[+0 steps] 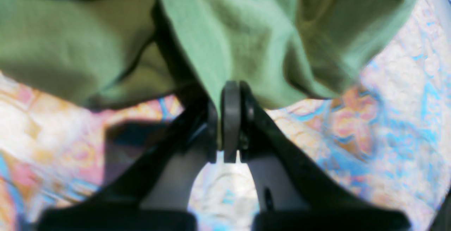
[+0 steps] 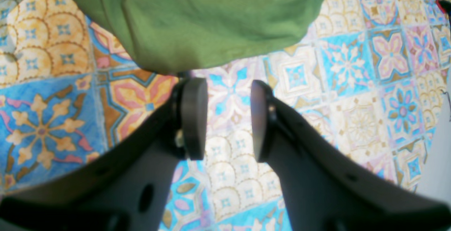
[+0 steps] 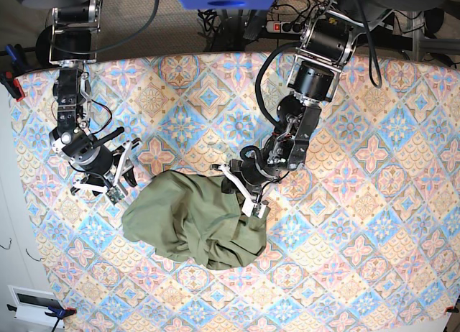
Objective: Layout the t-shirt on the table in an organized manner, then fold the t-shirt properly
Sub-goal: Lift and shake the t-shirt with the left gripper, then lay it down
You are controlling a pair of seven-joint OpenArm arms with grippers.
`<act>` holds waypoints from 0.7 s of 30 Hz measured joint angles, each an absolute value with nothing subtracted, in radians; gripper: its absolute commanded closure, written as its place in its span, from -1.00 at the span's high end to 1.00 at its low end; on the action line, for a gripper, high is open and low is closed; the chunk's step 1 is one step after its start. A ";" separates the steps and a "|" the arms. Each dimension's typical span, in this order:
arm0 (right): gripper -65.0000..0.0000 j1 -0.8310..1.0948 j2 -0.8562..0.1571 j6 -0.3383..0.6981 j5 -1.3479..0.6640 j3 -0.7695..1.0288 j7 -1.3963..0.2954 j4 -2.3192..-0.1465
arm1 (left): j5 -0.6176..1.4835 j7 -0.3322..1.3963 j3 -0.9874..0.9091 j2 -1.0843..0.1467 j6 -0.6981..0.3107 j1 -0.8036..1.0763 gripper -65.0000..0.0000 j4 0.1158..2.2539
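The olive-green t-shirt (image 3: 190,220) lies crumpled in a heap at the middle of the patterned table (image 3: 359,203). My left gripper (image 3: 249,197) sits at the heap's upper right edge. In the left wrist view its pads (image 1: 230,118) are pressed together with a fold of the t-shirt (image 1: 239,37) pinched between them. My right gripper (image 3: 127,172) hovers just left of the heap's upper left edge. In the right wrist view the right gripper (image 2: 225,118) is open over bare table (image 2: 352,65), with the t-shirt (image 2: 211,19) just beyond its fingertips and nothing between them.
The tile-patterned cloth runs wide around the heap on all sides. Cables and a power strip (image 3: 287,26) lie beyond the far table edge. Small clamps (image 3: 14,84) hold the cloth at the left edge.
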State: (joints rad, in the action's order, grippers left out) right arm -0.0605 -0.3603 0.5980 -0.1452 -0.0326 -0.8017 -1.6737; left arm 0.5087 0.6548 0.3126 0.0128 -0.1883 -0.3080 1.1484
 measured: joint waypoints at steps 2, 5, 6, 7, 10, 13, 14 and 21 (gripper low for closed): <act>-0.40 -0.061 -0.361 0.597 -0.145 -0.032 -0.798 -1.676 | 0.566 0.696 0.308 -0.049 -0.200 -0.274 -1.00 1.352; -0.40 -0.060 -0.360 0.601 -0.144 -0.031 -0.799 -1.676 | 0.642 0.786 0.266 -0.143 -0.221 -0.201 -1.00 1.611; -0.40 -0.061 -0.360 0.601 -0.147 -0.031 -0.799 -1.675 | 0.669 0.804 0.219 -0.167 -0.249 -0.151 -1.00 1.673; -0.40 -0.063 -0.360 0.602 -0.147 -0.032 -0.799 -1.674 | 0.705 0.801 0.175 -0.197 -0.274 -0.094 -1.00 1.737; -0.40 -0.059 -0.364 0.597 -0.142 -0.028 -0.798 -1.671 | 0.812 0.837 0.003 -0.323 -0.299 0.067 -1.00 1.909; -0.40 -0.058 -0.357 0.598 -0.141 -0.034 -0.803 -1.670 | 0.989 0.812 -0.202 -0.423 -0.304 0.150 -1.00 2.034; -0.40 -0.060 -0.357 0.598 -0.146 -0.036 -0.797 -1.670 | 1.076 0.810 -0.287 -0.457 -0.309 0.182 -1.00 2.067; -0.40 -0.056 -0.289 0.590 -0.135 -0.091 -0.813 -1.674 | 1.470 0.815 -0.865 -0.653 -0.312 0.359 -1.00 2.073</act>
State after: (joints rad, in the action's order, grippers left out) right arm -0.0563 -0.2886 0.5903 -0.1349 -0.0914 -0.8135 -1.6741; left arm 1.4700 0.8154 -0.8646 -0.6525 -0.3119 0.3592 2.0731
